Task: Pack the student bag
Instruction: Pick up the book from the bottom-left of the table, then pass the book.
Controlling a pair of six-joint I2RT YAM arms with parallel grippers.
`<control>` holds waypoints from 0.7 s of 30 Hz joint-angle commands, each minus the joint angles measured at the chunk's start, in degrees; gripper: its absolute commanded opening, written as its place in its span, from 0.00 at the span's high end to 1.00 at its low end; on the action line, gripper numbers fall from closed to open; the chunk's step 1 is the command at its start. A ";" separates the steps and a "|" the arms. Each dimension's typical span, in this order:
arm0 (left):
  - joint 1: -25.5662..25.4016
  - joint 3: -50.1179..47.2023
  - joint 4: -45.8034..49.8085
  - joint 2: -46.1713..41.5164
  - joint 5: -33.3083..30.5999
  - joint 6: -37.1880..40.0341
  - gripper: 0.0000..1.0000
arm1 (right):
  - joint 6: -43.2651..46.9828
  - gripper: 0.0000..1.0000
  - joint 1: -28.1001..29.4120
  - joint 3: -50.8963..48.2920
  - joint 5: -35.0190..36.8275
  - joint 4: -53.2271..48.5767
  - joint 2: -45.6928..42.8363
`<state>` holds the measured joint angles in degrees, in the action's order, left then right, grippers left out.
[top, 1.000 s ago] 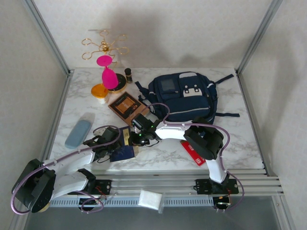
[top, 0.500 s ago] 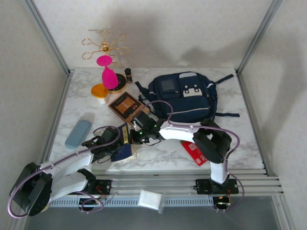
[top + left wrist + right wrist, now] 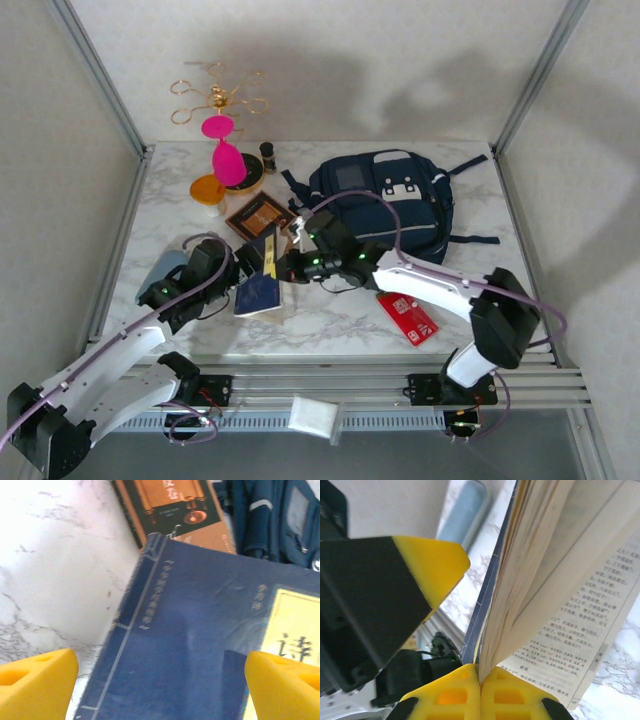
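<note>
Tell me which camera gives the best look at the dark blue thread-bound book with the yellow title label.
Left wrist: the dark blue book shows its cover, stitched spine and yellow label large. Top external shows it small and tilted. Right wrist shows its fanned printed pages, pinched in the right gripper.

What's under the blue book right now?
Marble table shows beside the blue book; a corner of the brown book disappears beneath its edge. Anything else under it is covered.

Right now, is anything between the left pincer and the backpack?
Yes. The blue book, pinched by the right pincer, sits right in front of the left pincer, and the brown book lies beyond it, next to the student bag.
</note>
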<state>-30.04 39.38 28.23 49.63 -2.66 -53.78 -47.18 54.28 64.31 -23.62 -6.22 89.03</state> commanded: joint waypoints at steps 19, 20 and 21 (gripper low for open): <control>0.82 5.88 -22.37 6.91 24.43 0.38 0.20 | 3.27 1.00 -21.74 -2.39 -29.36 8.02 -11.61; 0.78 5.82 -24.45 7.37 25.89 -0.10 0.22 | 3.04 1.00 -22.29 -2.72 -30.58 8.75 -11.60; 0.68 5.65 -26.58 7.74 27.19 -0.82 0.25 | 2.84 1.00 -22.90 -3.02 -31.66 9.34 -11.37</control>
<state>-29.52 43.35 7.64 56.80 20.10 -54.00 -45.23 32.69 62.19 -48.40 -1.85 78.19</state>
